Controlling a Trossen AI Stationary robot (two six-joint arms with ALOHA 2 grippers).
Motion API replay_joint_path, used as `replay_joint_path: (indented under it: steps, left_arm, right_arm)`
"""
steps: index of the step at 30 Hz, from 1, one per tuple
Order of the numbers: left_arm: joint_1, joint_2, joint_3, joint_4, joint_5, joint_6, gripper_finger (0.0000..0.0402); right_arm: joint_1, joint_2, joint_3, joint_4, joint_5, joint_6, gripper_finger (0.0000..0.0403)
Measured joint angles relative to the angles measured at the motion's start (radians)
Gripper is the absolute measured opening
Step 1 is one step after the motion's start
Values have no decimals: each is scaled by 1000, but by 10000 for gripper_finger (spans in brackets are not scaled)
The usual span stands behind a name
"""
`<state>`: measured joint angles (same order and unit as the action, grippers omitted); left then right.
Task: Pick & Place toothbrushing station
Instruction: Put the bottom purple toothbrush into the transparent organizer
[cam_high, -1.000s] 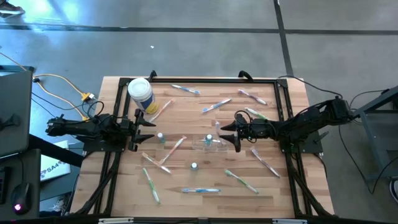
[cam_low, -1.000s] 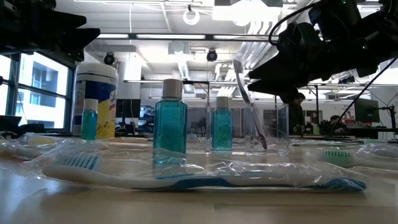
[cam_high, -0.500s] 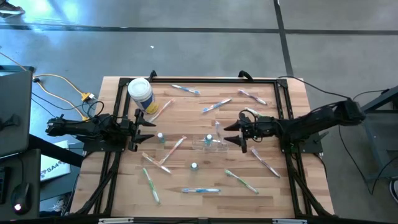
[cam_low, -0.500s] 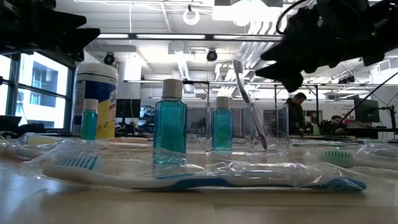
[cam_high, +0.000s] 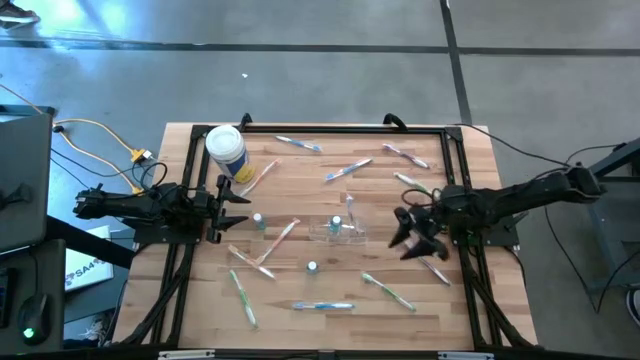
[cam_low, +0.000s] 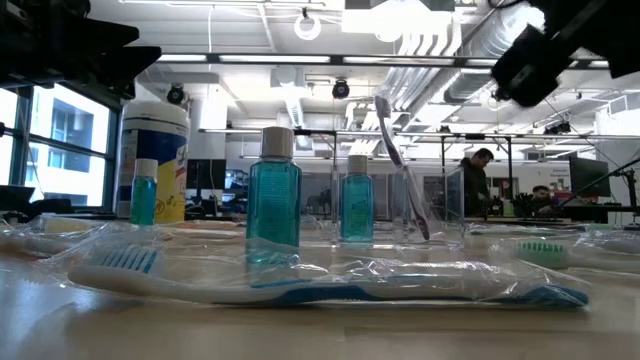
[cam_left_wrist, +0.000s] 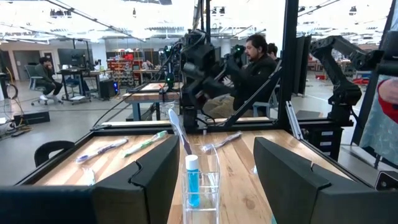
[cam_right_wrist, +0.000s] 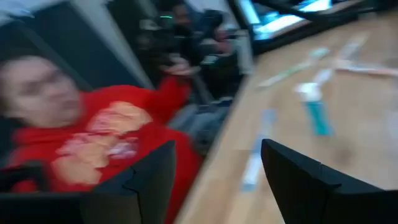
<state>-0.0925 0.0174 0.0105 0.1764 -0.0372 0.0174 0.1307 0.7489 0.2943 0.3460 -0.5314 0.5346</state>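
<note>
So the clear cup (cam_high: 337, 231) is parked upright near the middle of the wooden bench (cam_high: 300, 180), with one toothbrush (cam_low: 402, 170) leaned inside it, head up. In the left wrist view a small teal bottle (cam_left_wrist: 193, 182) is seen through the cup, though whether it sits inside or just by it can't be told. Two more teal bottles with white caps are stood on the bench: one (cam_high: 258, 221) to the cup's left, one (cam_high: 312, 267) nearer the front edge.

Wrapped toothbrushes are scattered all over: a blue-and-white one (cam_high: 322, 305) along the front edge, a green one (cam_high: 243, 297) at front left, another green one (cam_high: 387, 291) at front right, a pink one (cam_high: 431, 262) right by the right tool, and a few along the far side (cam_high: 347, 170).

The right tool (cam_high: 412, 240) is held above the bench to the right of the cup, well apart from it, fingers spread, nothing pinched. The left tool (cam_high: 228, 207) is parked at the left side of the bench, pointed toward the cup, fingers also spread and empty.

The big white-lidded canister (cam_high: 227, 152) is stood at the far left corner. People are seen in the room beyond, including one in a red top (cam_right_wrist: 81, 149).
</note>
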Motion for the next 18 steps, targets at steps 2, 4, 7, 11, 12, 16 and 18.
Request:
replay_joint_path:
  steps: [2,4,7,11,12,16,18]
  left_arm:
    - [0,0,0,0,0,0,207]
    - [0,0,0,0,0,0,207]
    - [0,0,0,0,0,0,207]
    - [0,0,0,2,-8,0,207]
    - [0,0,0,4,-11,0,207]
    - [0,0,0,5,-11,0,207]
    - [0,0,0,4,-11,0,207]
  right_arm:
    - [22,-44,0,1,-18,56,228]
    - [39,-81,0,-2,2,108,228]
    - [59,-142,15,-79,45,182,228]
    - [92,-173,122,-358,155,148,224]
    - [103,-173,158,-435,193,134,221]
    - [150,-155,302,-756,374,124,203]
    - [172,-133,355,-889,440,154,193]
